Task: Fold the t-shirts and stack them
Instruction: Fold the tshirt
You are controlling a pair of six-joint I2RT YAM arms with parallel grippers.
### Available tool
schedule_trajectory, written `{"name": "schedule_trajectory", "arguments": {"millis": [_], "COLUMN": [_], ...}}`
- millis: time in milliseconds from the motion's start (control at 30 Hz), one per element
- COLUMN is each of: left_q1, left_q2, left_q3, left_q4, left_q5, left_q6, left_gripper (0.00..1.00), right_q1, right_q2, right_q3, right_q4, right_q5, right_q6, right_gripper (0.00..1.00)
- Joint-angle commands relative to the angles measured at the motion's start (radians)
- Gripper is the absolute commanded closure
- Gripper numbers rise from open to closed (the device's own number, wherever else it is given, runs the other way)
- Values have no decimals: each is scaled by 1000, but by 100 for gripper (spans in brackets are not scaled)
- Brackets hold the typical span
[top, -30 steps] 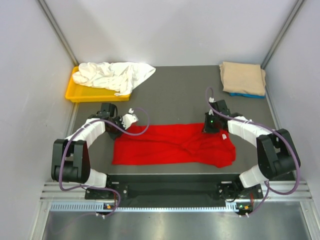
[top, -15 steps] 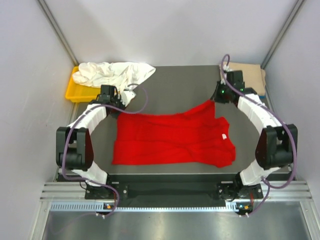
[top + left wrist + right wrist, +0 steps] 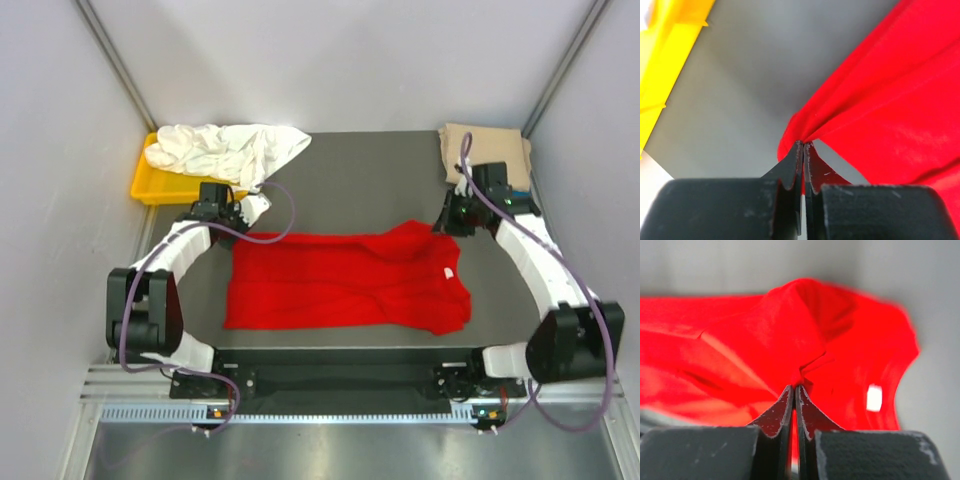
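The red t-shirt [image 3: 340, 280] lies spread across the front of the dark table, its white neck label [image 3: 449, 271] at the right. My left gripper [image 3: 243, 225] is shut on the shirt's far left corner [image 3: 800, 131]. My right gripper [image 3: 447, 218] is shut on a fold of the red cloth [image 3: 805, 355] at the far right, with the label [image 3: 873, 397] beside it. The white t-shirt [image 3: 228, 150] lies crumpled over the tray at the back left. The folded tan t-shirt [image 3: 487, 155] sits at the back right; the blue one under it is hidden.
A yellow plastic tray [image 3: 150, 186] stands at the back left, its rim also showing in the left wrist view [image 3: 667, 55]. Grey walls close in the table on three sides. Bare table surface [image 3: 360, 180] lies between the tray and the tan shirt.
Both grippers have carried the shirt's far edge back from the front, unfolding it. Since half a second ago the right gripper came down and nearer, lowering the raised right corner; the left shifted little.
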Motion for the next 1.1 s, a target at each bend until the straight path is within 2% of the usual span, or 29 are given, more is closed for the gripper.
{"name": "schedule_trajectory", "arguments": {"millis": [0, 133, 400, 433, 467, 500, 533, 567, 600, 633, 733, 833, 867, 933, 967, 1033, 1067], "left_q1": [0, 0, -4, -6, -12, -18, -23, -30, -32, -31, -52, -151, -237, -323, -401, -470, -527], "left_q2": [-86, -101, -109, -114, -117, -118, -123, -127, -137, -159, -222, -217, -209, -168, -149, -85, -62], "left_q3": [-45, -79, -101, -104, -105, -111, -112, -104, -95, -86, -35, 46, 62, 95, 111, 123, 134], "left_q4": [-34, -48, -62, -79, -89, -106, -132, -169, -193, -206, -189, -140, -126, -91, -73, -41, -30], "left_q5": [22, 24, 32, 38, 41, 45, 67, 82, 116, 183, 277, 318, 299, 276, 263, 219, 205], "left_q6": [80, 113, 156, 162, 181, 195, 214, 229, 232, 229, 176, 70, 35, -11, -24, -30, -32], "left_gripper": [100, 100, 100, 96, 90, 79, 63, 27, 19, 16, 11, 14, 16, 19, 22, 24, 25], "right_q1": [-8, -8, -8, -8, -8, -8, -8, -8, -8, -7, -29, -42, -49, -57, -62, -63, -68], "right_q2": [-175, -275, -344, -341, -331, -325, -314, -291, -276, -259, -153, -13, 49, 106, 149, 182, 206], "right_q3": [-98, -224, -290, -285, -284, -279, -268, -264, -261, -256, -239, -212, -204, -170, -159, -141, -136], "right_q4": [-84, -132, -157, -146, -141, -132, -100, -75, -48, 13, 110, 200, 224, 261, 268, 296, 307], "right_q5": [-68, -87, -116, -122, -120, -113, -108, -111, -117, -122, -110, -122, -131, -127, -119, -108, -101], "right_q6": [27, 54, 90, 92, 94, 101, 104, 113, 133, 140, 155, 179, 189, 210, 215, 236, 242], "right_gripper": [100, 100, 100, 100, 100, 100, 100, 100, 100, 100, 100, 100, 100, 100, 100, 100, 91]}}
